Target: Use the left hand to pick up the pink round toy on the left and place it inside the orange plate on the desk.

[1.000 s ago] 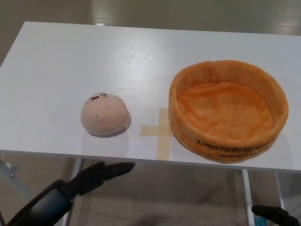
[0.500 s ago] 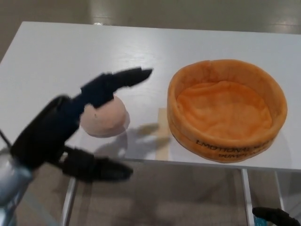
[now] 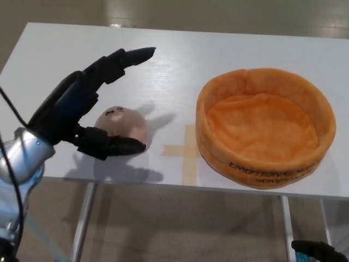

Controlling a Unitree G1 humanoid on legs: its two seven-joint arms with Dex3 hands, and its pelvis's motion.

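The robot's black left hand [image 3: 87,112] is spread wide and holds nothing. Its two thick fingers [image 3: 117,60] reach over the far side of the pink round plush toy [image 3: 124,124], and the thumb [image 3: 112,146] lies low at the near side of it. I cannot tell if the thumb touches the plush or is only just beside it. The toy sits between fingers and thumb, on the left part of the white wooden desk [image 3: 180,60], near the front edge.

To the right of the toy there is a cross of beige tape [image 3: 186,151] on the desk. Further right stands the orange round plush plate with a soft high wall [image 3: 218,90], empty inside, well apart from the toy. Of the right hand [image 3: 319,251] only a dark part shows at the near right corner, below the desk, and I cannot tell how its fingers stand.

The toy looks light, soft and stuffed, so it should give under pressure and not break. The fabric is probably not slippery. I think the best hold is across its widest middle, fingers on the far side and thumb on the near side, closing enough to dent it a little.
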